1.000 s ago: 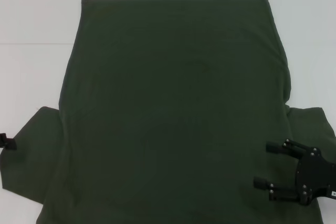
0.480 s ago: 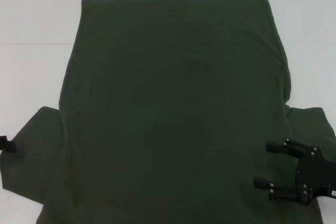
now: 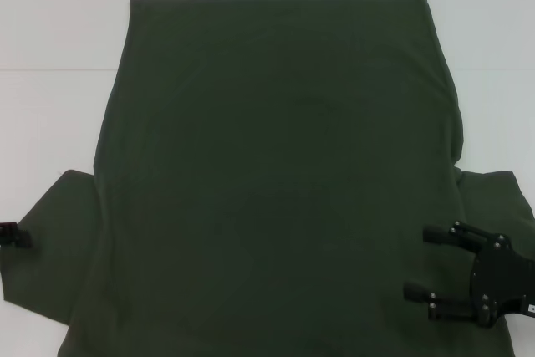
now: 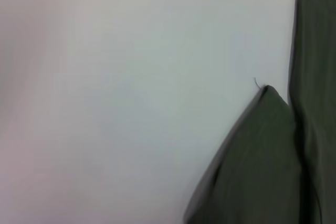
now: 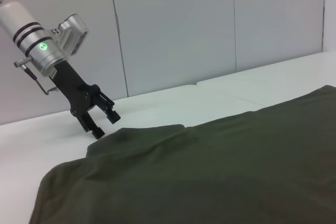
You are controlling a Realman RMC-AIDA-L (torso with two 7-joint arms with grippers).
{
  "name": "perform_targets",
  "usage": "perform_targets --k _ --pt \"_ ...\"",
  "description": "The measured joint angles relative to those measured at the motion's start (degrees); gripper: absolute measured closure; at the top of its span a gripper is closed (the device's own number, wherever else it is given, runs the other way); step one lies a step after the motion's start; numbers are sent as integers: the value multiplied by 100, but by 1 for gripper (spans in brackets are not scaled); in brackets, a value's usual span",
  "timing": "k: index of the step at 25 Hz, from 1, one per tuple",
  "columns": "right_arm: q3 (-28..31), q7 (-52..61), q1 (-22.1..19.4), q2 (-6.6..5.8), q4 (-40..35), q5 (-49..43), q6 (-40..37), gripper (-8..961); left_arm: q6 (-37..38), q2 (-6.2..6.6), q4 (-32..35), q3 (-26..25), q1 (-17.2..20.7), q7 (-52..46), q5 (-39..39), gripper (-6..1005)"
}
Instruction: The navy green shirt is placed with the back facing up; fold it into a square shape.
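Versus the earlier head frames, the left gripper [image 3: 8,234] has dropped slightly lower along the shirt's left sleeve edge; right gripper [image 3: 430,273] and the cloth are unchanged.

The navy green shirt [image 3: 276,173] lies flat on the white table [image 3: 58,31], plain dark olive side up, no lettering visible. Straight hem is on the far side of the shirt from the robot; both short sleeves spread out on the near side, left sleeve [image 3: 54,240] and right sleeve [image 3: 493,198]. Body is smooth, with a soft ridge down its right edge. The near end of the shirt runs out of view.

Left gripper sits at the outer edge of the shirt's left sleeve; the head view shows only a sliver of it. The right wrist view shows it whole [image 5: 102,124]: tilted down, fingertips just above or touching the sleeve edge, fingers [image 5: 112,114] wide open with nothing between them. Whether it touches the cloth can't be told.

Right gripper hovers over the shirt's right side near the sleeve join, its two fingers [image 3: 443,236] spread wide and pointing toward the shirt's middle, gripping nothing.

Left wrist view shows only the pointed sleeve corner [image 4: 265,90], a loose thread at its tip, beside the shirt's side edge, on bare table.
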Motion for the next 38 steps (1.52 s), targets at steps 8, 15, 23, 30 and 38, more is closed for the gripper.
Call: perform_targets --k 8,15,23,30,38 --pt "0 0 0 0 0 -7 -13 11 20 -20 0 0 0 10 -25 64" --pt "0 0 0 0 1 -7 -29 11 38 -27 -136 -1 -37 38 -64 65" --pt "0 0 0 0 1 -7 -42 11 59 -30 -267 -8 -119 96 -76 70" --pt "0 0 0 0 -1 0 -99 12 61 -72 -286 -7 -186 124 -76 75" --pt "9 0 0 0 -9 12 -132 11 75 -102 -270 0 -245 230 -74 80"
